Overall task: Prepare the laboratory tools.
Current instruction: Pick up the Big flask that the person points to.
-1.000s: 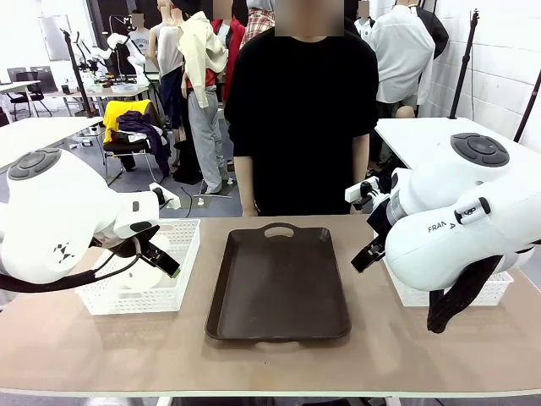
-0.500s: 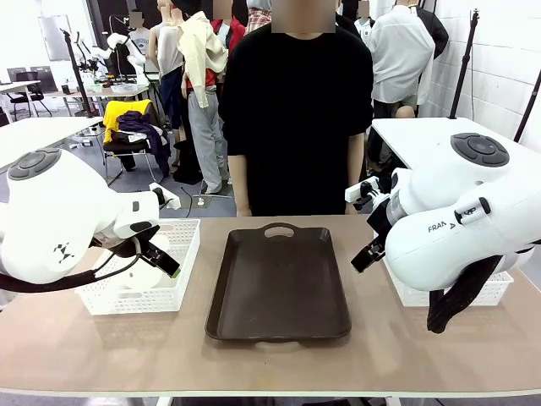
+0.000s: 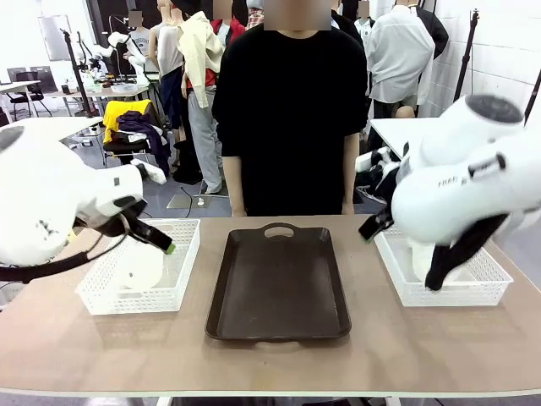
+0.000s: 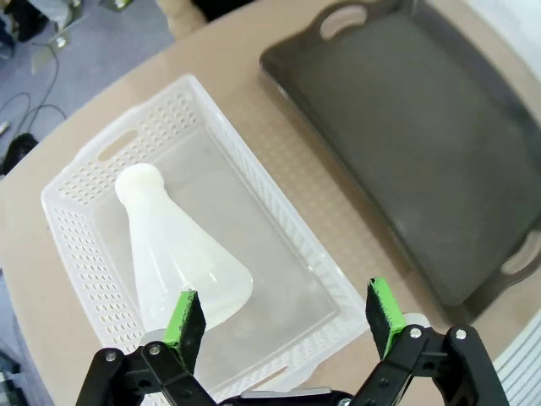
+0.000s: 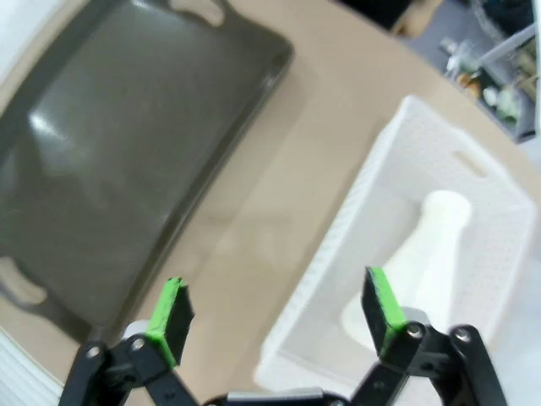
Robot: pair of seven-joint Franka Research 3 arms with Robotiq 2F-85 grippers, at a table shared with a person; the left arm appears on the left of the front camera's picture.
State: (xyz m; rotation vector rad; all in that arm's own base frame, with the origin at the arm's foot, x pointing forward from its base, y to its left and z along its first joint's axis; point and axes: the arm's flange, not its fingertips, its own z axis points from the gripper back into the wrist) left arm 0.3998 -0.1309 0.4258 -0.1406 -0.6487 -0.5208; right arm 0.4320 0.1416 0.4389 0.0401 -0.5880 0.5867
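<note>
One whitish conical flask (image 4: 179,254) lies on its side in the left white basket (image 4: 262,196), neck pointing away from my left gripper (image 4: 283,311). That gripper hangs open above the basket's near end, nothing between its green pads. In the front view the flask (image 3: 139,266) lies under the left gripper (image 3: 161,243). A second flask (image 5: 420,258) lies in the right white basket (image 5: 369,173). My right gripper (image 5: 275,306) is open above that basket's edge and the bare table. From the front, the right gripper (image 3: 370,229) hovers over the right basket (image 3: 473,292).
A dark brown handled tray (image 3: 279,283) lies in the middle of the table between the baskets, also in the left wrist view (image 4: 423,135) and the right wrist view (image 5: 127,144). A person in black (image 3: 292,110) stands at the far edge.
Both arms have risen and swung outward, uncovering more of each basket. Both grippers remain open. The flasks and tray have not moved.
</note>
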